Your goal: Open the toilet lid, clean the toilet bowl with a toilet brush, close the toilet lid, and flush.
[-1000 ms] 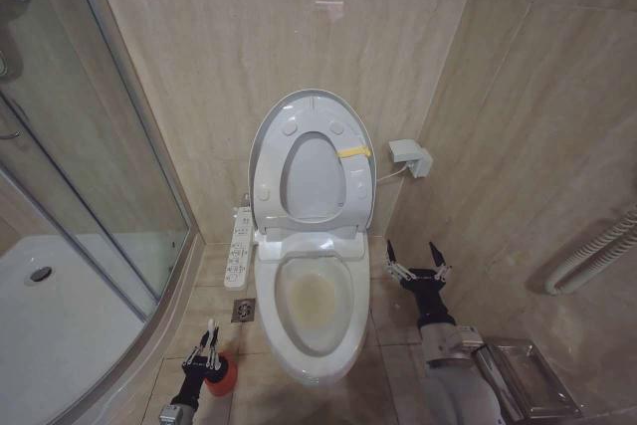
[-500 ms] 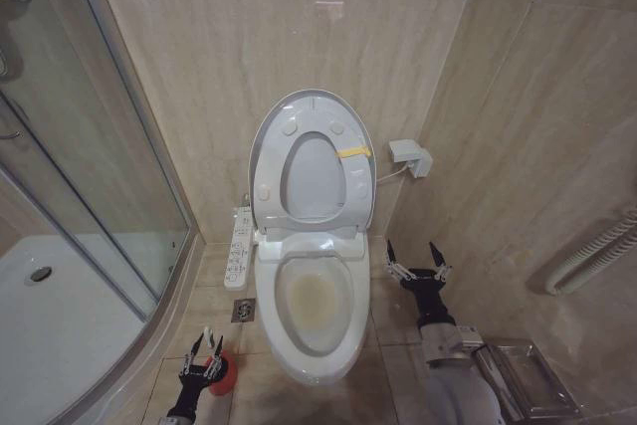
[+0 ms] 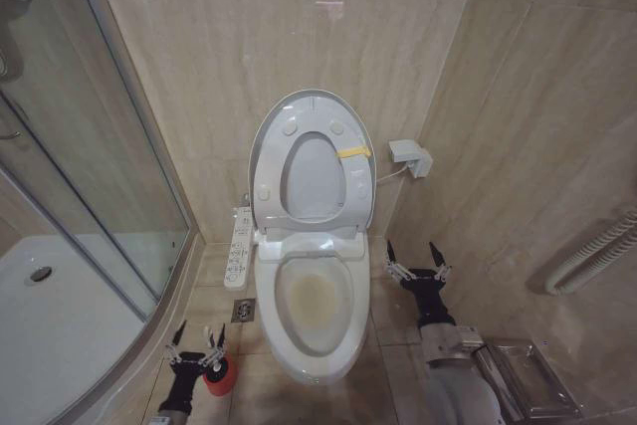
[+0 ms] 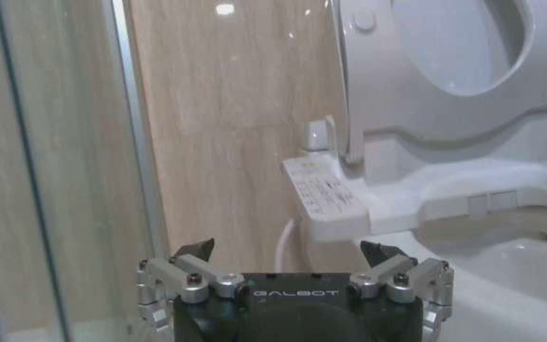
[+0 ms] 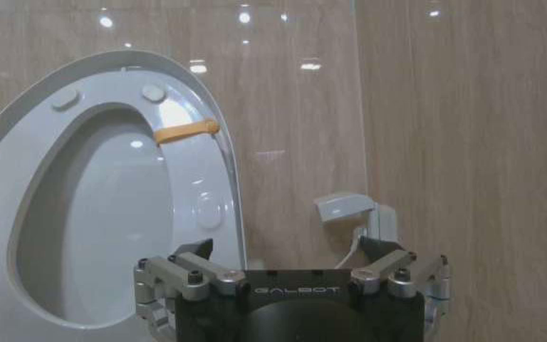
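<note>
Head view: toilet lid [image 3: 267,136] and seat stand upright against the wall, toilet bowl [image 3: 314,298] uncovered, stained inside. Left end effector [image 3: 193,351] spread wide, empty, low beside the red holder [image 3: 220,378] on the floor. Right end effector [image 3: 416,262] spread wide, empty, right of the bowl.
Left wrist view: wide fingers [image 4: 191,252], side control panel [image 4: 326,195] ahead.
Right wrist view: wide fingers [image 5: 194,251] facing the raised lid.

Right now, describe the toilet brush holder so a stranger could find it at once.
Start at the toilet bowl against the back wall, then look down to the floor on its left, toward the glass shower screen. The small round red holder stands there, by the open left gripper; it is the one red thing among white fixtures.
</note>
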### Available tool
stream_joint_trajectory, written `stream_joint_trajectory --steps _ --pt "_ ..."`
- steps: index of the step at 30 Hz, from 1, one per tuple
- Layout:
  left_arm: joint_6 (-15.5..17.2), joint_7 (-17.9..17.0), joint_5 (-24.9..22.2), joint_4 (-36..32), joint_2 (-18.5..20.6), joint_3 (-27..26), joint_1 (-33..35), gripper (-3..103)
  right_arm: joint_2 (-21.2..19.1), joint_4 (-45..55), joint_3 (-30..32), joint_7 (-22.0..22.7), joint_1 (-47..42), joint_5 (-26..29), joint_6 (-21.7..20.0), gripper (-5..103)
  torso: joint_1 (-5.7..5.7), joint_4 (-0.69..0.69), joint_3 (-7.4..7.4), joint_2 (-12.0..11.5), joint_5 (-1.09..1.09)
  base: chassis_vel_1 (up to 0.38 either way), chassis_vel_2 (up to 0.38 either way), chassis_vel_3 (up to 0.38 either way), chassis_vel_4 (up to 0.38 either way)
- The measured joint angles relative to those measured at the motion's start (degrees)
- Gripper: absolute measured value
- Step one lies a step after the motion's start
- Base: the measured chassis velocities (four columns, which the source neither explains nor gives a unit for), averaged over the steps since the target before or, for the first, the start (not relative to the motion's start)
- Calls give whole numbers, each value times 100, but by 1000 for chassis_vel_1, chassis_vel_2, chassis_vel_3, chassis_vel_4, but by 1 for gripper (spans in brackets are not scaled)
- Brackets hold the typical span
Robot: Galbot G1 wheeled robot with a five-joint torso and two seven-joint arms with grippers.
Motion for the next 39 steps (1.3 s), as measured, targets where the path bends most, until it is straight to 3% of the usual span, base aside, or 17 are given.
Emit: stream_joint_trajectory --steps 1,11,15,19,25,30,33,36,39 --pt "90 -26 28 -295 2 -111 171 100 0 0 0 -1 0 0 0 100 0 1 0 0 0 0 0 0 0" --pt "365 -337 318 -1611 -144 -932 883 100 0 0 0 0 0 0 0 100 0 0 0 0 -1 0 0 0 0" --pt "520 -413 64 -2096 -233 -1298 1146 100 0 0 1 0 0 0 0 100 0 0 0 0 -2 0 0 0 0" --pt "808 -509 -421 -2718 -246 -1326 1446 100 0 0 1 0 0 0 0 100 0 0 0 0 -1 0 0 0 0" --pt "1039 -502 -628 -3444 -319 -1277 1705 100 0 0 0 0 0 0 0 100 0 -1 0 0 0 0 0 0 0" --pt "1393 20 -651 -3956 -543 -1293 1793 100 0 0 0 0 0 0 0 100 0 0 0 -1 1 0 0 0 0" --pt "1530 743 -627 -3990 -765 -1487 1733 100 0 0 0 0 0 0 0 100 0 0 0 -1 0 0 0 0 0" --pt "1591 917 -605 -3966 -892 -1520 1675 100 0 0 0 0 0 0 0 100 0 0 0 -1 0 0 0 0 0" --pt "1724 724 -645 -3956 -975 -1455 1571 100 0 0 0 0 0 0 0 100 0 0 0 -1 0 0 0 0 0"
